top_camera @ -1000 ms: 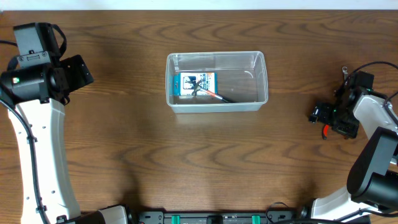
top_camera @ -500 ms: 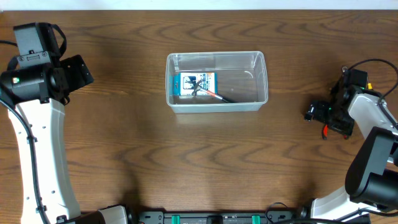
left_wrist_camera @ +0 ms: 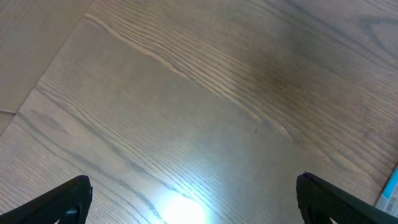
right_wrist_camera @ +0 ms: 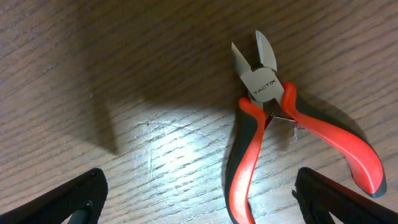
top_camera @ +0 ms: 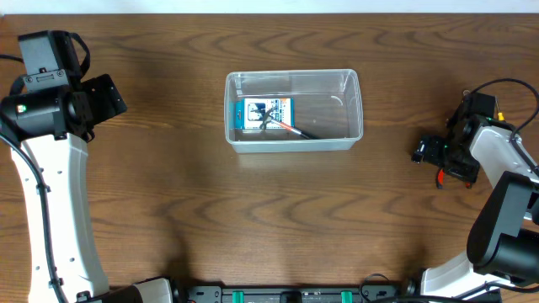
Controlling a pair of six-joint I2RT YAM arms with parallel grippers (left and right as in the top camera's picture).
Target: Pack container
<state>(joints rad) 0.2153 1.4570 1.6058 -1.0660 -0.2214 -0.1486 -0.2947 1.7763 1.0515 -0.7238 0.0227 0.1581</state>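
Note:
The container is a clear plastic bin at the table's middle. Inside it lie a small blue-and-white printed box and a thin tool with a red part. Side cutters with red-and-black handles lie on the wood at the far right, jaws apart; their red also shows in the overhead view. My right gripper is open just above them, with one handle between its fingertips, not touching; it shows in the overhead view. My left gripper is open and empty over bare wood at the far left.
The table is dark brown wood. The arm bases stand at the front edge, left and right. A blue-and-white sliver shows at the right edge of the left wrist view.
My right gripper has shifted a little to the left over the cutters. The left arm and the container have not moved.

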